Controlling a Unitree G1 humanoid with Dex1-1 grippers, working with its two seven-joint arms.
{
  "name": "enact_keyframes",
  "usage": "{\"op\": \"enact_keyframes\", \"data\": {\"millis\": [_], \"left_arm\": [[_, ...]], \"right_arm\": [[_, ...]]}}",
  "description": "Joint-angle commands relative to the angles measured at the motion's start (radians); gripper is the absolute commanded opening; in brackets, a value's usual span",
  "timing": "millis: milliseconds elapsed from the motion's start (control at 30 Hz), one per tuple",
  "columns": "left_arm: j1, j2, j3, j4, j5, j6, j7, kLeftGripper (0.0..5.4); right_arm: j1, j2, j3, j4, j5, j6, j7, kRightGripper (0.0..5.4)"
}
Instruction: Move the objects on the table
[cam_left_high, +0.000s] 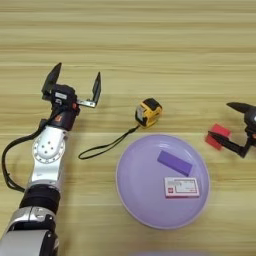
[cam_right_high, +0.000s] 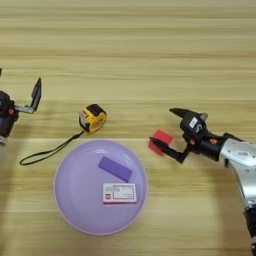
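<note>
A red cube (cam_right_high: 161, 140) lies on the table (cam_left_high: 150, 45) at the right. My right gripper (cam_right_high: 162, 126) is open above it. The lower finger passes over the top of the cube and the upper finger stands apart beyond it. The yellow-and-black tape measure (cam_left_high: 149, 112) sits mid-table, its black cord (cam_left_high: 105, 147) trailing left. A flat white box with a red edge (cam_left_high: 181, 186) lies on a purple plate (cam_left_high: 127, 172). My left gripper (cam_left_high: 75, 82) is open at the far left, holding nothing.
A purple block (cam_left_high: 174, 163) lies on the plate beside the white box. The plate sits near the front edge, just in front of the tape measure. Bare wood stretches across the far half of the table.
</note>
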Motion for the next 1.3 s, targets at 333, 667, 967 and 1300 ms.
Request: {"op": "enact_keyframes", "data": {"millis": [333,667,967,1300], "left_arm": [[-0.020,0.004,-0.003,0.020,0.005,-0.013,0.002,5.40],[-0.023,-0.001,-0.006,0.027,0.008,-0.014,0.006,5.40],[-0.027,-0.006,-0.009,0.030,0.014,-0.013,0.012,5.40],[-0.032,-0.008,-0.013,0.035,0.012,-0.010,0.017,5.40]], "right_arm": [[0.062,-0.018,0.036,-0.345,0.092,0.038,0.061,5.39],[0.066,-0.093,0.143,-0.443,0.077,0.103,0.216,5.39],[0.052,-0.150,0.219,-0.458,0.061,0.139,0.324,5.39],[0.052,-0.187,0.312,-0.477,0.003,0.167,0.390,5.39]]}}
